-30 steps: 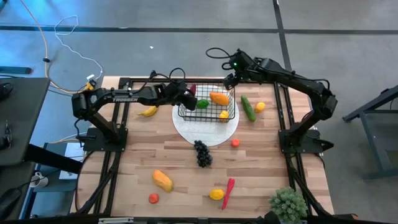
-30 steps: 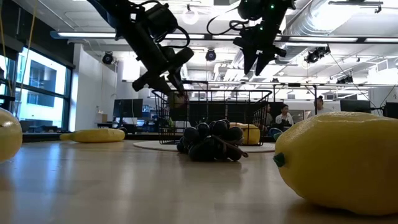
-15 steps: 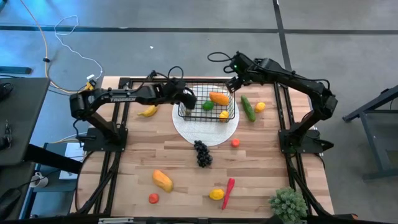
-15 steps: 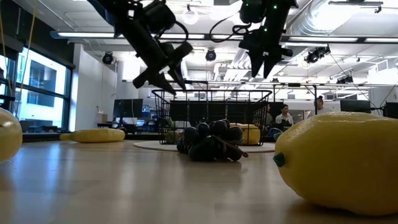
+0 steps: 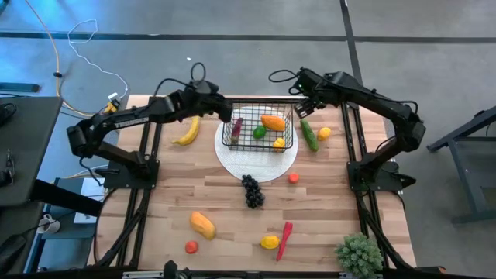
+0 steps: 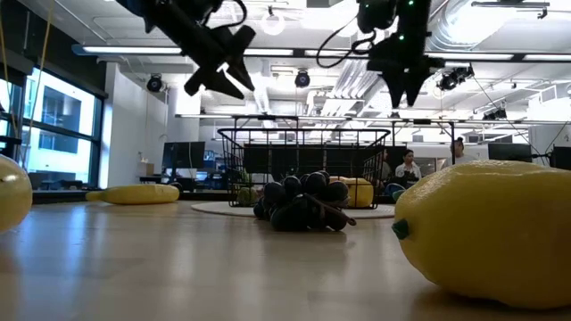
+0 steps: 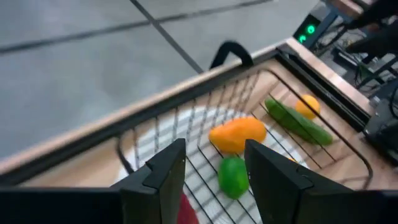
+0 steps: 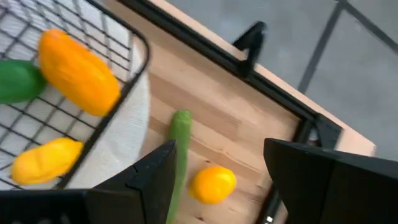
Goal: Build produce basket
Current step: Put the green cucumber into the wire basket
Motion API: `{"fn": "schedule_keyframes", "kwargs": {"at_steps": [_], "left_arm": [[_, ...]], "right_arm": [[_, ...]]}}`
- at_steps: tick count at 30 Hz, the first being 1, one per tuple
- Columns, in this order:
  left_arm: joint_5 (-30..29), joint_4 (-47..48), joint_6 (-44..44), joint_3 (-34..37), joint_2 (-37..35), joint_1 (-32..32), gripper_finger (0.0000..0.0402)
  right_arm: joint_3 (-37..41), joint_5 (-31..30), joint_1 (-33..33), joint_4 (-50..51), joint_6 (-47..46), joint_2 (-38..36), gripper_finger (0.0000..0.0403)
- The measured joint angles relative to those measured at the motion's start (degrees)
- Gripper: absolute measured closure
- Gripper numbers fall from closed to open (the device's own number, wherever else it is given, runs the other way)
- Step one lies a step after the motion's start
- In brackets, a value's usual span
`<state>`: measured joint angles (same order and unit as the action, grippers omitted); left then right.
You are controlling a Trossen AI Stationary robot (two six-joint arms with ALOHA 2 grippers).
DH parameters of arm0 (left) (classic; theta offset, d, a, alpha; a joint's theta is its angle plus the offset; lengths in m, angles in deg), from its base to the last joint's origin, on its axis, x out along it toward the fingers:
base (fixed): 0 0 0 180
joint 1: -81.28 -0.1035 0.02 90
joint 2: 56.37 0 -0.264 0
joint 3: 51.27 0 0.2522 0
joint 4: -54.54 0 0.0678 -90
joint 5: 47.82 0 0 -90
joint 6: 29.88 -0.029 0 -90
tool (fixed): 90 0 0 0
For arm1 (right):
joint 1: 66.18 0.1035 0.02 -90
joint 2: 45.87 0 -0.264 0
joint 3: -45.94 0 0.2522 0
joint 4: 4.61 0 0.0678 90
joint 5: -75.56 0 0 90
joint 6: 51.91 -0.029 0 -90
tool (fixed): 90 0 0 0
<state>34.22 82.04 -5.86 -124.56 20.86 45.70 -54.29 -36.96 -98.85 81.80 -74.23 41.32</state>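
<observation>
Near edge: glossy plastic lemon [image 5: 269,242] & slim red chili [image 5: 285,239]; mid-table knobbly purple grapes [image 5: 252,190]. Farther: black wire-grid basket [image 5: 287,143] on round white plate [image 5: 256,167], holding smooth fruit. Left gripper [image 5: 225,115] & right gripper [image 5: 304,108] above basket's sides, both w/ fingers spread, empty.

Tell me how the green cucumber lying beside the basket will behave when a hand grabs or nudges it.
The cucumber is long and rounded, lying flat on the table, so a sideways nudge would probably roll it. It looks like a smooth moulded toy, likely stiff, light, perhaps slippery. Gripping across its narrow middle seems safest. The open right hand hovers near its far end.
</observation>
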Motion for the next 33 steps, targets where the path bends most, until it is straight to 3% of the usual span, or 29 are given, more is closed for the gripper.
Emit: {"fn": "schedule_keyframes", "kwargs": {"at_steps": [10,17,24,33], "left_arm": [[3.07,0.53,-5.21,0.02,-2.98,-5.87,0.025],[6.63,0.63,-6.18,0.02,-2.93,-8.11,0.0247],[10.32,0.63,-8.18,0.02,-2.93,-8.66,0.0213],[10.17,0.61,-8.21,0.02,-2.91,-8.66,0.0183]], "right_arm": [[8.45,-2.26,-0.08,-0.38,-9.08,-9.13,0.0181],[15.92,3.83,-0.05,-2.05,-15.94,-13.23,0.0181],[22.57,11.85,0.69,-7.18,-18.6,-13.27,0.0181],[29.7,14.3,4.18,-12.87,-24.2,-13.25,0.0181]]}}
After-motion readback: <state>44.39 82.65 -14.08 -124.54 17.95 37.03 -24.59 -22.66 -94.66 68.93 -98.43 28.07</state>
